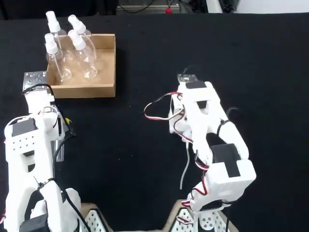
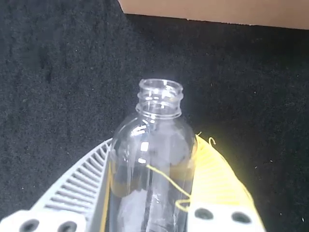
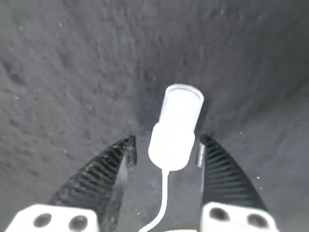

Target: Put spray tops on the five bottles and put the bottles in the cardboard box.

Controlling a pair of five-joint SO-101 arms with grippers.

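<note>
- At the left, just near the cardboard box (image 1: 82,91), the left gripper (image 2: 153,145) is clenching a clear bottle (image 2: 152,159) by its body; the neck is open, with no top on it.
- At mid-tabletop (image 1: 251,58), right of the box, the right gripper (image 3: 164,142) is half open and closing. Its fingers are flanking a white spray top (image 3: 176,121), with a gap showing on one side.
- A thin tube (image 3: 163,203) is trailing from the spray top toward the wrist.
- Four topped bottles (image 1: 72,53) are standing in the box's left part.

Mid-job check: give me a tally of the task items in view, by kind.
Capped bottles: 4
Uncapped bottle: 1
Loose spray top: 1
Cardboard box: 1
Total: 7
</note>
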